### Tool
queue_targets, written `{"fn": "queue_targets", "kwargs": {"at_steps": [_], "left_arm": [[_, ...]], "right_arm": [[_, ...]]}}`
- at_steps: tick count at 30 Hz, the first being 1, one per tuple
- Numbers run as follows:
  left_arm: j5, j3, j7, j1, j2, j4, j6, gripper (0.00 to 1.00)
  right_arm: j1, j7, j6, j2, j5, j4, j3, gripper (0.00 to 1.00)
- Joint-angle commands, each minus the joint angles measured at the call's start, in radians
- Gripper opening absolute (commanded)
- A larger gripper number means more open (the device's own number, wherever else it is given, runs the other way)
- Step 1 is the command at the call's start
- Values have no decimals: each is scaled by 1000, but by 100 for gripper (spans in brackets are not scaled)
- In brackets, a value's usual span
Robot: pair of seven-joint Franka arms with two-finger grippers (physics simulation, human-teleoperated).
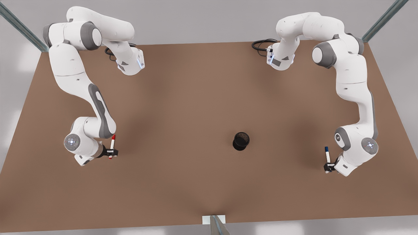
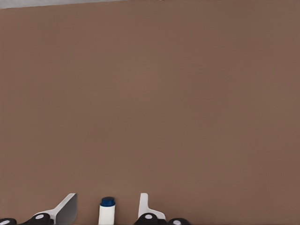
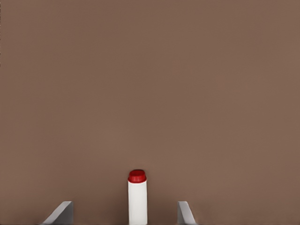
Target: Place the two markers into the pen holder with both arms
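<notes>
The pen holder (image 1: 241, 141), a small black mesh cup, stands upright on the brown table a little toward the front view's right of centre. Far to the front view's left, my right gripper (image 1: 111, 152) (image 3: 125, 210) is open around the red-capped marker (image 1: 112, 146) (image 3: 137, 197), which lies flat with its cap to the back. Near the table's edge at the front view's right, my left gripper (image 1: 329, 167) (image 2: 107, 208) is open around the blue-capped marker (image 1: 327, 155) (image 2: 107, 213), also lying flat. Both grippers are well away from the cup.
The brown table (image 1: 196, 91) stretches between the two arms. A small white block (image 1: 214, 219) with a grey post sits at the near edge. Black cables (image 1: 261, 44) lie by an arm base at the back.
</notes>
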Motion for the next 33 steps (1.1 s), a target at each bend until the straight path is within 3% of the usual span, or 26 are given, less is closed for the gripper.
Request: {"fn": "queue_targets", "kwargs": {"at_steps": [1, 3, 5, 9, 10, 12, 17, 26, 29, 33], "left_arm": [[6, 0, 70, -1, 1, 0, 35, 72], [3, 0, 68, 1, 4, 0, 35, 63], [2, 0, 67, 1, 10, 0, 35, 57], [-3, 0, 64, 2, 18, 0, 35, 55], [-3, 0, 64, 1, 18, 0, 35, 48], [-3, 0, 62, 2, 19, 0, 35, 44], [0, 0, 64, 2, 32, 0, 35, 42], [3, 0, 62, 1, 26, 0, 34, 29], [2, 0, 53, -21, -11, 6, -21, 24], [2, 31, 39, -61, -50, 20, -116, 21]], "right_arm": [[1, -24, 101, -14, 1, -26, 0, 78], [-3, -24, 104, -10, 1, -29, 0, 65], [-6, -24, 104, -4, 0, -30, -1, 60], [-6, -27, 136, 0, 0, -56, 0, 60], [-6, -36, 144, 5, 0, -59, 0, 60], [-8, -47, 150, 13, 0, -59, -1, 58], [-8, -50, 148, 11, 0, -59, -1, 41], [-8, -52, 150, 19, 0, -64, -1, 39], [-8, -52, 150, 19, 0, -62, -1, 21], [-6, -52, 147, 6, -3, -59, 0, 21]]}}
